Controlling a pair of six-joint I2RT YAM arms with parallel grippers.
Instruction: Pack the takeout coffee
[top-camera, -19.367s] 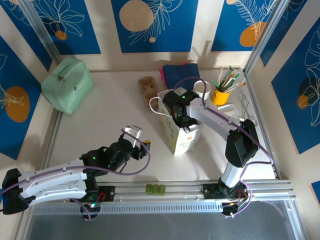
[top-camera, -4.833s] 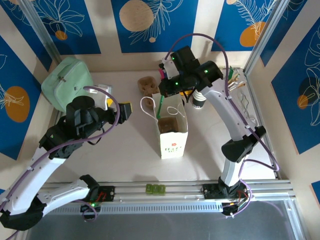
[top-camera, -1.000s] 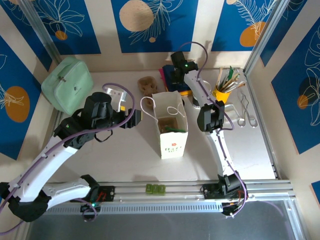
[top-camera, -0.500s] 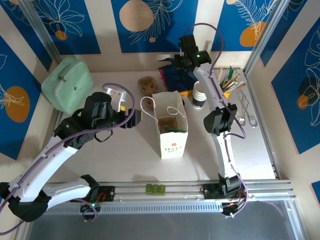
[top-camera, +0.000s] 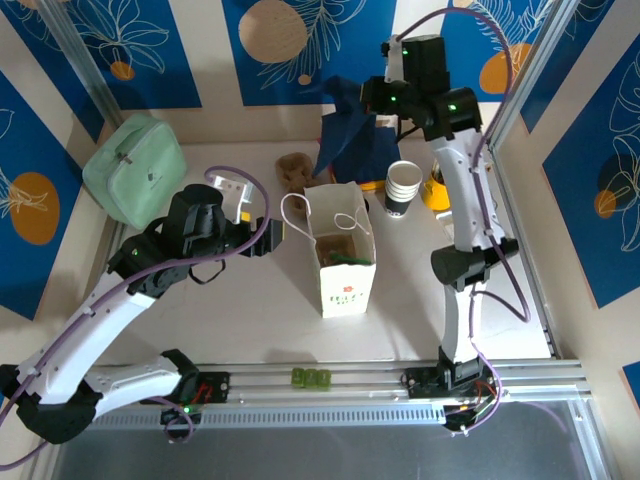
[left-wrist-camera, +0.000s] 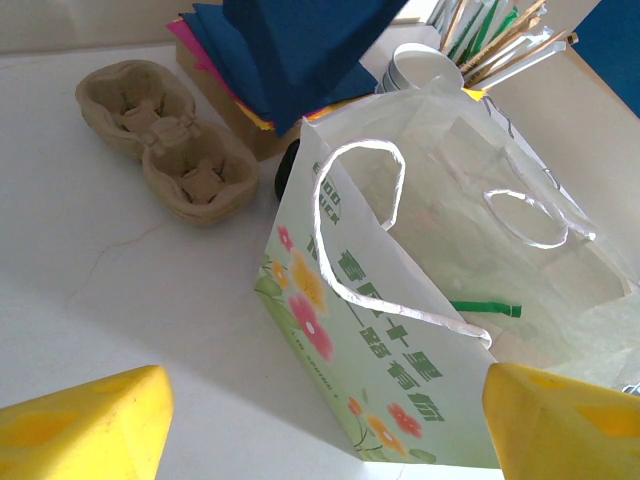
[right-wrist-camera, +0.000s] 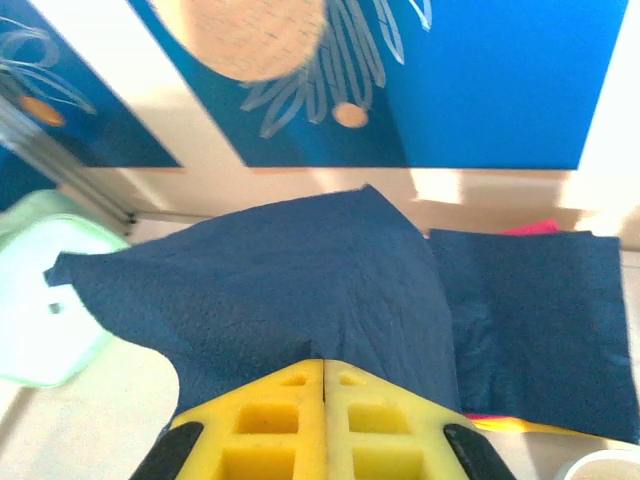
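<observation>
The takeout coffee (top-camera: 403, 186) is a stack of white ribbed cups with a dark base, standing right of the white flowered paper bag (top-camera: 343, 252); its rim (left-wrist-camera: 420, 64) peeks over the bag (left-wrist-camera: 400, 330). My right gripper (top-camera: 378, 100) is raised above the table's back and shut on a dark blue napkin (top-camera: 345, 132) that hangs from it; the fingers (right-wrist-camera: 323, 365) pinch the napkin's fold (right-wrist-camera: 270, 285). My left gripper (top-camera: 262, 236) stands open just left of the bag, its yellow fingertips (left-wrist-camera: 80, 420) wide apart with nothing between them.
A brown cardboard cup carrier (top-camera: 295, 170) lies behind the bag's left side. A stack of coloured napkins (right-wrist-camera: 530, 320) sits at the back. A yellow cup of utensils (top-camera: 442, 188) is right of the cups. A mint green pouch (top-camera: 135, 166) is at the far left.
My right gripper has risen and moved toward the back, lifting the blue napkin off the stack. The left arm has risen and shifted a little.
</observation>
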